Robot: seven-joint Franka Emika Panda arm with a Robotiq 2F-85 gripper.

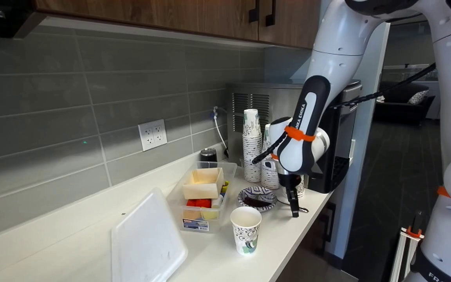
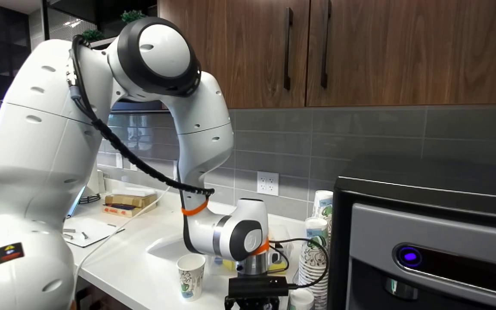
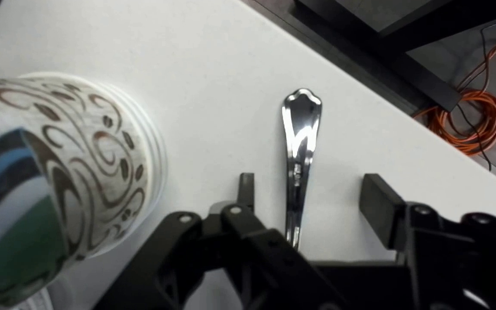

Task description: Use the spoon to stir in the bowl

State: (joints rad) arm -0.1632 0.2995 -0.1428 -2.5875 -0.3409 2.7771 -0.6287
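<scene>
Your spread end effector (image 3: 311,197) straddles the spoon (image 3: 299,163), which runs toward wrist-view twelve o'clock: likely pick-up, so centre and close.

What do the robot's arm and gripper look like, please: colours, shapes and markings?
The arm has smooth, rounded white segments with black trim at some joints. Orange bands wrap around it, and a ribbed black cable runs along the outside. Dark lettering includes EMIKA. The gripper is black and angular, with blocky dark fingertips.

Exterior views share the wall (image 1: 119,90); wrist's looks down.
</scene>
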